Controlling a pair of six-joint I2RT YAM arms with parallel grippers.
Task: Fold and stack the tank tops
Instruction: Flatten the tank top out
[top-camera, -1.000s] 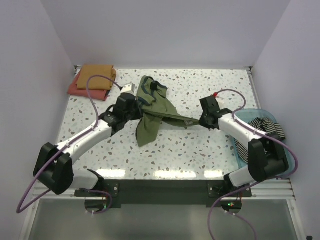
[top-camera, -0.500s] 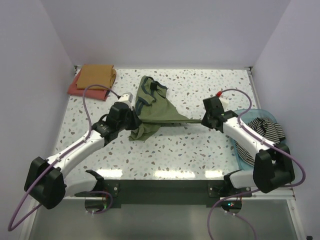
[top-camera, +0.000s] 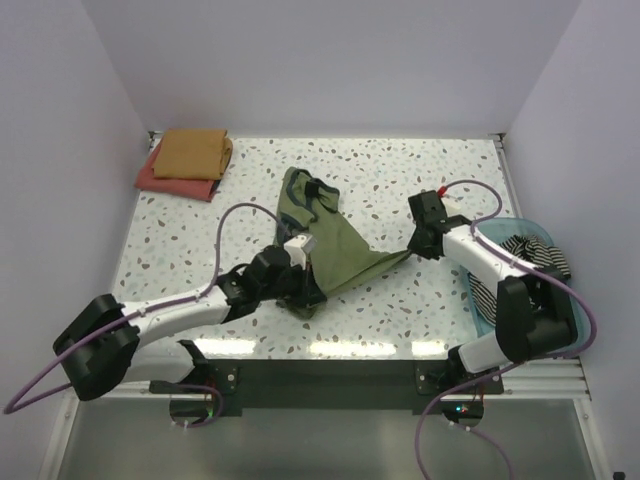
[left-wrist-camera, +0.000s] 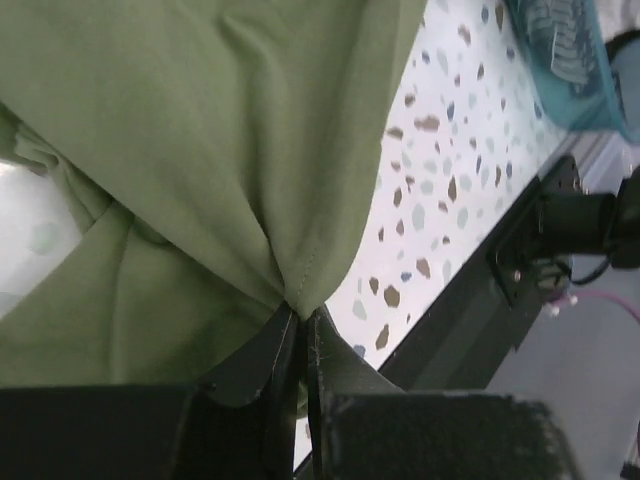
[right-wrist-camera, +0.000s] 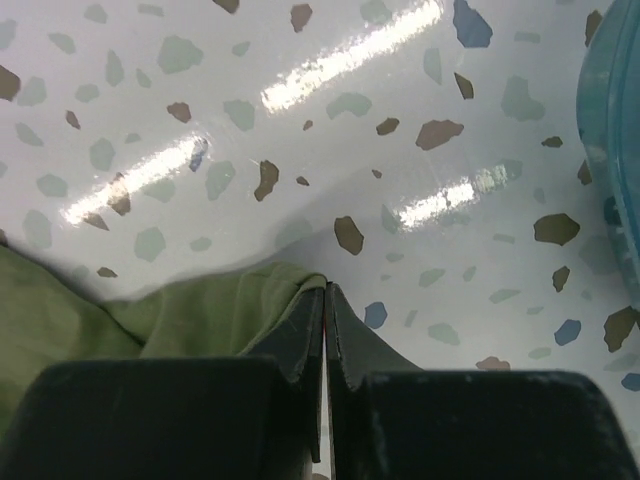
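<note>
Across a glossy terrazzo table (top-camera: 170, 245), white with brown, blue and green flecks, boxed in by plain pale lavender walls (top-camera: 330, 60):

- Green top (top-camera: 340, 250): soft matte cloth with navy trim, at table centre, drawn into a rough wrinkled triangle between the two arms.
- Left gripper (left-wrist-camera: 303, 315): black fingers pinched tight on a gathered fold of the green top near the table's front edge.
- Right gripper (right-wrist-camera: 325, 292): fingers pressed together on the green top's right corner, low over the table.
- Mustard top (top-camera: 195, 150): flat folded rectangle, far-left corner, lying on a folded red top (top-camera: 160, 182).
- Basket (top-camera: 477, 292): translucent blue plastic, right edge.
- Striped top (top-camera: 535, 250): black and white, crumpled inside the basket.
</note>
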